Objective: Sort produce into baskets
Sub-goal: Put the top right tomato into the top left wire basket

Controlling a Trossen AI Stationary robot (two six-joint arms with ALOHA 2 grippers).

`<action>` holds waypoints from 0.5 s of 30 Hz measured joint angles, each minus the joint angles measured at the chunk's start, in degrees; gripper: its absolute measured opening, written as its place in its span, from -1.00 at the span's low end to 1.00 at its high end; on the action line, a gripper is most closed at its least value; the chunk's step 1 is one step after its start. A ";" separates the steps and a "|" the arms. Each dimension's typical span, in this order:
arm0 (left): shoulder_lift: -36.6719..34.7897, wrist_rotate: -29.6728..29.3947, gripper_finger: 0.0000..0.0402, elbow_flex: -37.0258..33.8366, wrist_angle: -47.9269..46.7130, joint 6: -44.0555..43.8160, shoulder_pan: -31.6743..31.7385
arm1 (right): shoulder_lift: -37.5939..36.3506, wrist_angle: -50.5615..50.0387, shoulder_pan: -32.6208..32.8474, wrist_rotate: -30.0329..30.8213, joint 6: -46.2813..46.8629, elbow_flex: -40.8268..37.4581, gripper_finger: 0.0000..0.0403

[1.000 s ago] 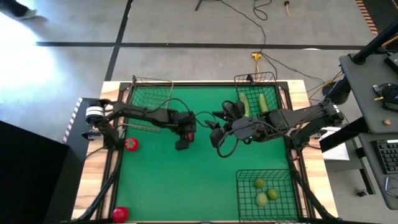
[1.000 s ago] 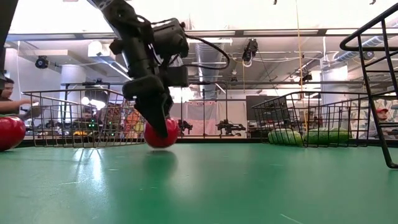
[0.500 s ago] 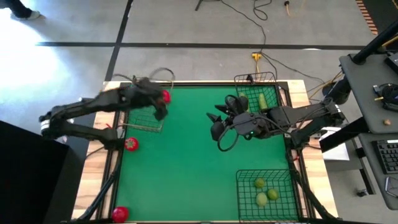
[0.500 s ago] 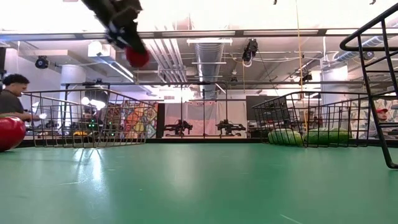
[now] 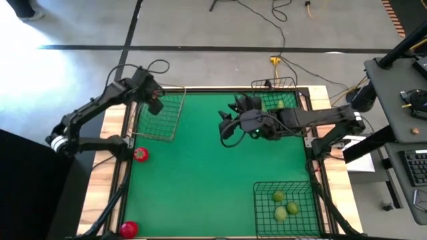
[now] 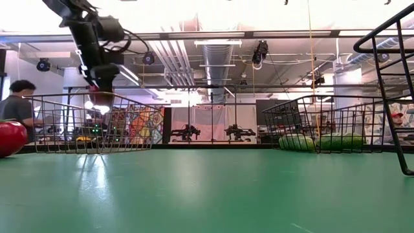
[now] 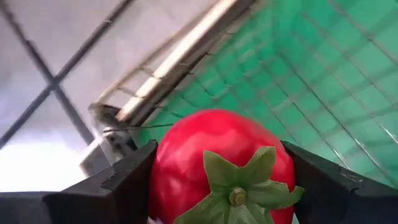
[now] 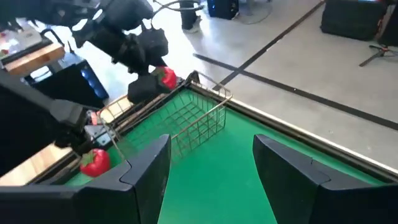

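Observation:
My left gripper [image 5: 155,104] is shut on a red tomato [image 7: 221,168] above the far-left wire basket [image 5: 160,115], near the basket's far left corner. The right wrist view also shows the tomato [image 8: 166,78] over that basket [image 8: 196,121]. My right gripper [image 5: 224,131] hangs open and empty over the middle of the green mat [image 5: 200,187]. Two more tomatoes [image 5: 140,155] [image 5: 129,229] lie at the mat's left edge. Green cucumbers [image 5: 280,107] lie in the far-right basket [image 5: 291,84]. Limes [image 5: 283,205] lie in the near-right basket [image 5: 260,200]. My left gripper pinches the tomato between its two fingers [image 7: 124,183], one on each side of the round body [image 7: 180,168]. The green stem end [image 7: 239,186] faces back toward the wrist. The tomato is lifted clear, above the basket's mesh floor.
The far-left basket's rim [image 6: 90,97] stands right below my left gripper in the low view. A person [image 6: 16,103] shows in the room behind the table. The mat's middle is bare green.
My left gripper has lifted the tomato off the mat's middle and carried it up and toward the table's far left, over the far-left basket. My right gripper has drifted a little toward the far edge and stays open.

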 joint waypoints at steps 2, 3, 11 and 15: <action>1.34 0.06 0.38 0.91 -1.61 4.08 0.07 | 0.14 -0.05 0.02 -0.51 0.18 0.00 0.09; 2.34 -0.15 0.38 1.34 -2.15 5.59 -0.05 | 0.16 -0.05 0.02 -1.27 0.47 0.00 0.09; 9.07 3.80 0.39 -0.49 -0.04 14.05 -0.18 | 0.20 -0.01 0.44 -7.00 0.24 0.00 0.09; 12.86 8.35 0.39 -1.09 0.58 16.94 -0.34 | 0.20 -0.05 0.42 -7.02 -2.96 0.00 0.09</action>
